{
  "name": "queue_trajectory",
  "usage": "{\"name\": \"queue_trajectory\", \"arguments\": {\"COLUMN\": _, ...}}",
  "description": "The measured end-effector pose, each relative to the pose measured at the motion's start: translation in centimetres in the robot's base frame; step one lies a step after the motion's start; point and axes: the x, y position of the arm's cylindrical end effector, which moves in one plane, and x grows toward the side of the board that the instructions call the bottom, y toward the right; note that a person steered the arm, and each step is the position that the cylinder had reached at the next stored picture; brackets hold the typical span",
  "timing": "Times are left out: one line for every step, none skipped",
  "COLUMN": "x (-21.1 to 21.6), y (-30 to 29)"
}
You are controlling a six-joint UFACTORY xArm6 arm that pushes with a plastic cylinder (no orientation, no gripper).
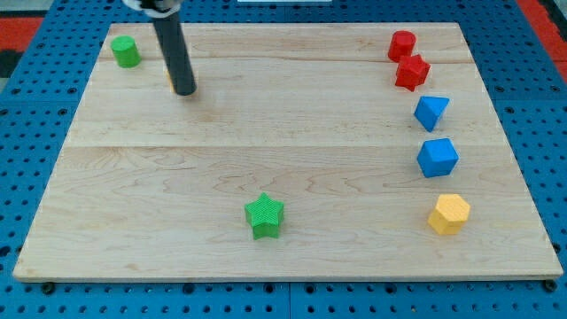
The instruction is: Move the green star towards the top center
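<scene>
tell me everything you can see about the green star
The green star is a small, chunky block with a ridged, matte surface that looks like printed plastic. It lies flat on the pale wooden board, near the view's bottom edge, roughly at centre. Nothing touches it: my tip sits far off toward the view's top left, near the green cylinder, and the other blocks line the view's right.

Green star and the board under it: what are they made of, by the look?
Green star: looks like matte moulded or printed plastic, with uniform saturated colour and no gloss; fine surface ridging hints at printing, though I can't confirm it. Board: pale wood, unvarnished or satin, showing lengthwise grain and seams between planks.
</scene>
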Motion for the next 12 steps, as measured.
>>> {"name": "queue_trajectory", "arguments": {"x": -3.6, "y": -0.9}}
{"name": "queue_trajectory", "arguments": {"x": -4.4, "y": -2.6}}
{"name": "queue_trajectory", "arguments": {"x": -4.4, "y": -1.1}}
{"name": "queue_trajectory", "arguments": {"x": -4.4, "y": -1.0}}
{"name": "queue_trajectory", "arguments": {"x": -2.5, "y": -0.9}}
{"name": "queue_trajectory", "arguments": {"x": 1.1, "y": 3.0}}
{"name": "queue_trajectory", "arguments": {"x": 4.3, "y": 6.5}}
{"name": "queue_trajectory", "arguments": {"x": 6.3, "y": 6.5}}
{"name": "queue_trajectory", "arguments": {"x": 9.4, "y": 6.4}}
{"name": "queue_trajectory", "arguments": {"x": 12.7, "y": 6.7}}
{"name": "queue_trajectory", "arguments": {"x": 13.0, "y": 8.8}}
{"name": "queue_trajectory", "arguments": {"x": 12.9, "y": 13.1}}
